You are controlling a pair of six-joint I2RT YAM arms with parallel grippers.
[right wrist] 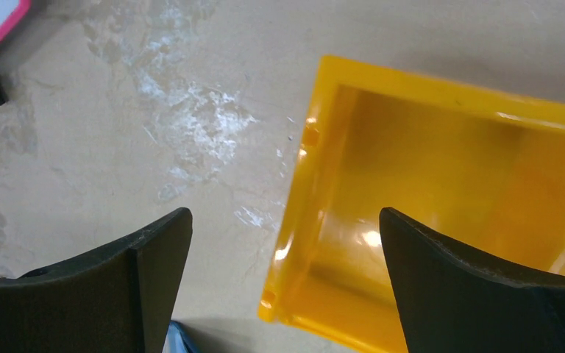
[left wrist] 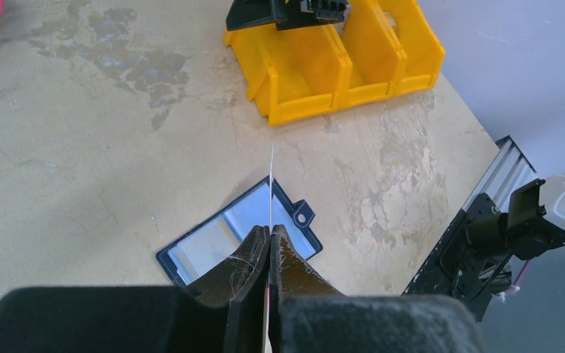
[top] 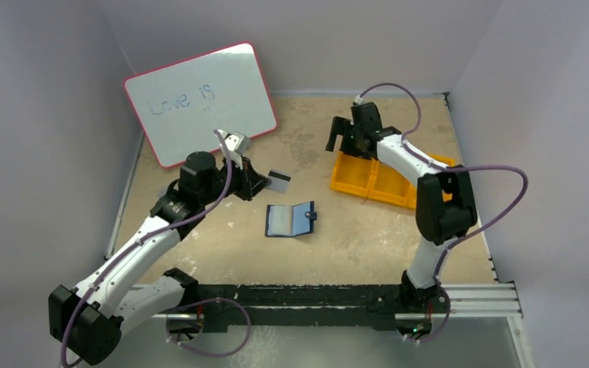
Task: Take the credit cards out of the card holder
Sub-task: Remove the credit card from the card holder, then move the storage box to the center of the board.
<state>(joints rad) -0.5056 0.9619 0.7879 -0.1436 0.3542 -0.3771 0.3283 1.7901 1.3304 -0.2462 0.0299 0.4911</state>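
The navy card holder (top: 291, 220) lies open and flat on the table, its snap tab at the right and pale pockets facing up; it also shows in the left wrist view (left wrist: 221, 235). My left gripper (top: 263, 182) is shut on a whitish-grey credit card (top: 278, 181) with a dark stripe, held in the air up and left of the holder. In the left wrist view the card (left wrist: 271, 180) shows edge-on between the shut fingers. My right gripper (top: 340, 139) is open and empty, hovering over the left end of the orange tray (right wrist: 441, 213).
An orange three-compartment tray (top: 353, 178) stands right of the holder. A pink-rimmed whiteboard (top: 199, 100) leans at the back left. Walls close the table on three sides. A metal rail (top: 475, 299) runs along the near edge.
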